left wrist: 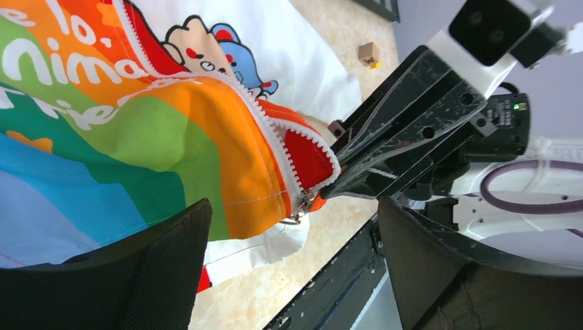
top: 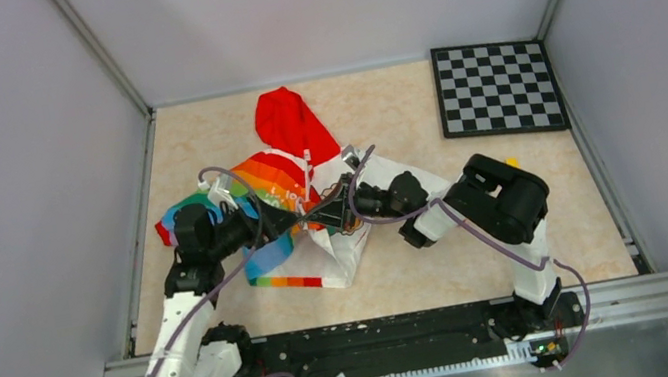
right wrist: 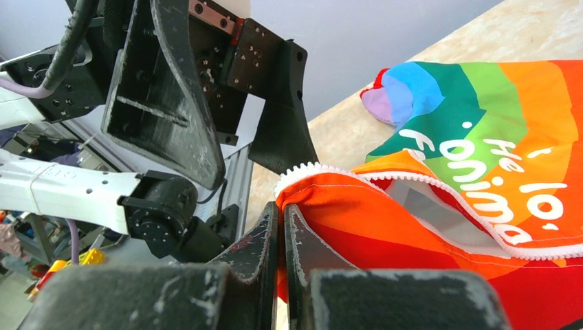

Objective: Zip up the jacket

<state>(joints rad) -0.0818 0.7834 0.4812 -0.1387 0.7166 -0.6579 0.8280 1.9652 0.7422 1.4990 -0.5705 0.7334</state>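
Note:
The jacket (top: 280, 179) lies mid-table, with the red hood (top: 289, 120) at the far end, the rainbow half on the left and the white half (top: 348, 252) towards the near edge. My right gripper (top: 335, 208) is shut on the orange-red zipper edge (right wrist: 344, 206) at the jacket's hem. In the right wrist view its fingers (right wrist: 302, 240) pinch the cloth. My left gripper (top: 292, 217) is open and faces it. In the left wrist view its fingers (left wrist: 161, 268) stand either side of the metal zipper slider (left wrist: 301, 206), which hangs at the hem without touching them.
A black-and-white checkerboard (top: 499, 88) lies at the back right. A small wooden block (left wrist: 369, 53) sits on the table beyond the white half. Grey walls enclose the table, with a black rail (top: 384, 334) along the near edge.

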